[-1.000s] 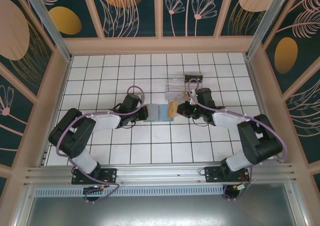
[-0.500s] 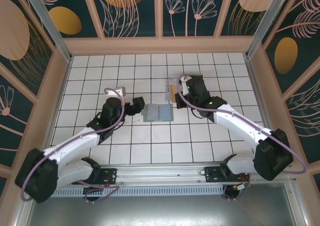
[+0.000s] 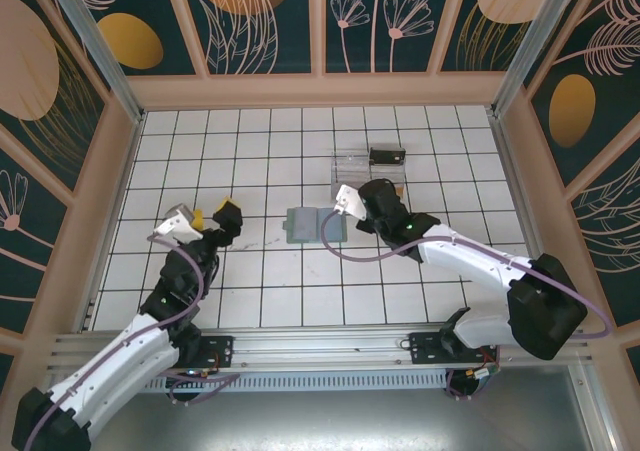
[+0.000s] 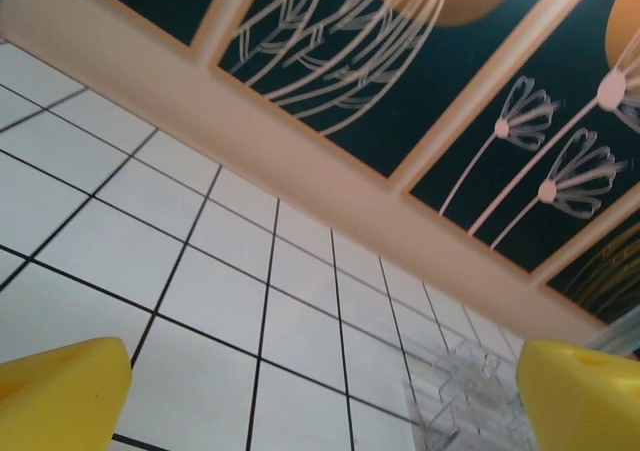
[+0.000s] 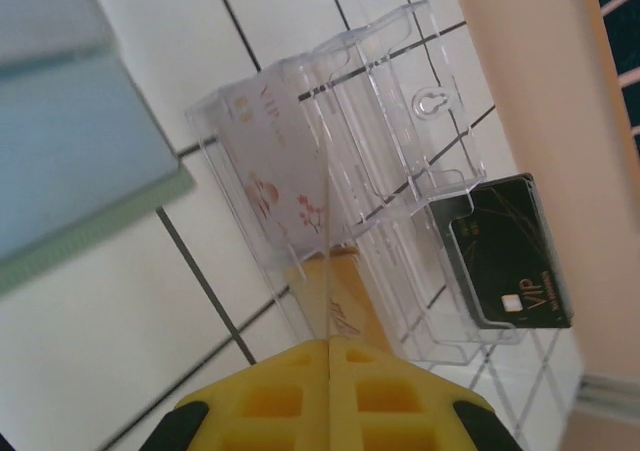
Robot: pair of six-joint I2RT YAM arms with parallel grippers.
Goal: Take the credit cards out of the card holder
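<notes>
The holder [image 3: 317, 225] is laid open and flat in the middle of the top view, with its long side running left to right. In the right wrist view it is seen at the upper left.

The right gripper [image 3: 348, 209] is found just beside the holder's upper right corner. Its fingers [image 5: 270, 391] are pressed shut and pointed at the tray [image 5: 400, 171], so the holder lies off to their left. A thin edge is seen between the fingers, and a card is held.

The left gripper [image 3: 213, 214] is held wide open with nothing in it, well apart at the left. The right arm is judged the nearer one, and a turn to the left would be needed to reach the holder.
</notes>
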